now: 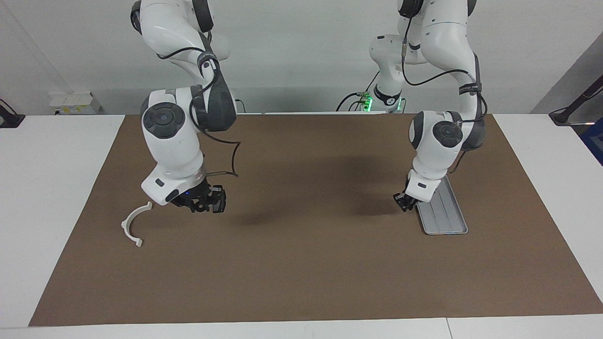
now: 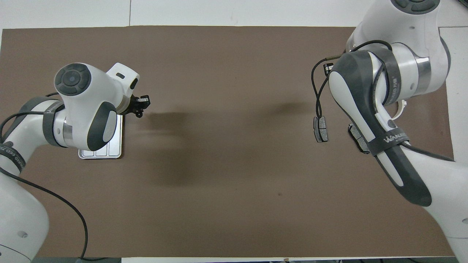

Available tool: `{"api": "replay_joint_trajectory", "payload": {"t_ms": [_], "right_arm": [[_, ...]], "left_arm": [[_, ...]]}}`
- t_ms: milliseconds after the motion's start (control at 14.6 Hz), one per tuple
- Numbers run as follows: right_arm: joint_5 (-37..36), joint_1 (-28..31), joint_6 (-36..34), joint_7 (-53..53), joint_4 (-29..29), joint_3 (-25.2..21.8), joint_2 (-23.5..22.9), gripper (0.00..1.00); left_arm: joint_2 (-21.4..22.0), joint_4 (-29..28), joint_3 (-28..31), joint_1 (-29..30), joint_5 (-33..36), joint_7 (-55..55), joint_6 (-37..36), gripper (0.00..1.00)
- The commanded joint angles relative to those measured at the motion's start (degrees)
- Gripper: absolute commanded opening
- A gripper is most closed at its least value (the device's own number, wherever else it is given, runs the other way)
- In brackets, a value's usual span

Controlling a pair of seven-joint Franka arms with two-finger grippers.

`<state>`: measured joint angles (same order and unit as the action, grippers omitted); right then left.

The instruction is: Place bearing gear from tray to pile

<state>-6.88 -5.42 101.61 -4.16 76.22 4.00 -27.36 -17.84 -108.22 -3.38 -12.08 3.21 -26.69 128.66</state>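
The tray [image 1: 445,214] lies on the brown mat [image 1: 301,263] toward the left arm's end of the table, and everything else can be placed from it. The left gripper [image 1: 404,201] hangs low just beside the tray's long edge that faces the middle of the mat, its fingers slightly apart; whether they pinch anything small, I cannot tell. No bearing gear can be made out on the visible part of the tray, much of which is covered by the left arm in the overhead view. Well apart from the tray, toward the right arm's end of the table, lies the pile: a white half-ring bracket [image 1: 135,223] and 2 dark brake-pad pieces, 1 [image 2: 321,128] lying in the open and the other [image 2: 356,138] partly hidden under the right arm. The right gripper [image 1: 207,201] hovers well above the mat beside the bracket, on the side toward the tray; whether its fingers are spread or closed I cannot tell.
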Motion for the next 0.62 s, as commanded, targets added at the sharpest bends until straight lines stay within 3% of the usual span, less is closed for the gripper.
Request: {"api": "replay_joint_trajectory", "payload": {"t_ms": [0, 137, 342, 548], "right_arm": [[-0.24, 3.83, 5.86, 5.55, 7.26, 1.09, 3.27, 0.00], [-0.24, 5.41, 10.34, 7.40, 12.26, 1.09, 4.94, 0.00], [-0.15, 8.05, 17.38, 10.74, 19.39, 1.09, 7.31, 0.00], [-0.15, 9.72, 23.17, 11.27, 24.58, 1.09, 8.02, 0.00]], "left_arm": [[0.18, 3.28, 0.92, -6.88, 0.13, -7.12, -3.77, 0.13], [-0.35, 3.28, 0.92, -13.47, 0.13, -13.97, -1.41, 0.13], [-4.99, 6.17, 1.09, -20.68, 0.66, -20.75, 0.81, 0.12], [-7.21, 7.59, 0.92, -23.51, 5.05, -26.30, 1.59, 0.12]]}}
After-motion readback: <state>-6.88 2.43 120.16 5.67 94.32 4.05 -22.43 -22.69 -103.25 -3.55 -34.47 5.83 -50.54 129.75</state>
